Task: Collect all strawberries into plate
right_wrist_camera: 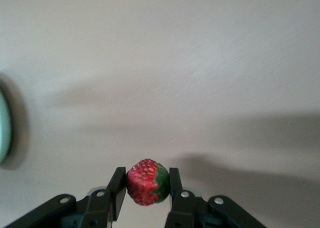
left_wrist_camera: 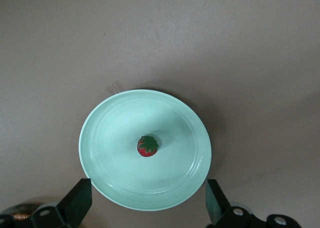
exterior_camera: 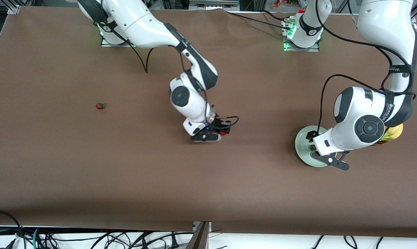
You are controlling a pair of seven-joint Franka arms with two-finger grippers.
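Right gripper [right_wrist_camera: 145, 190]: over the middle of the table, jaws clamped on a strawberry [right_wrist_camera: 146, 182] (red body, green cap turned toward one finger).
Left gripper [left_wrist_camera: 147, 198]: hangs over the plate [left_wrist_camera: 107, 138], jaws spread wide apart and holding nothing.
Plate: pale mint-green, toward the left arm's end of the table, partly covered by the left arm in the front view.
Strawberry in plate [left_wrist_camera: 148, 146]: lies near the centre of the dish, cap up.
Loose strawberry [exterior_camera: 99, 105]: alone on the brown table [exterior_camera: 91, 173], toward the right arm's end, well apart from the plate.
Yellow object [exterior_camera: 394, 133]: just beside the plate, mostly hidden by the left arm.
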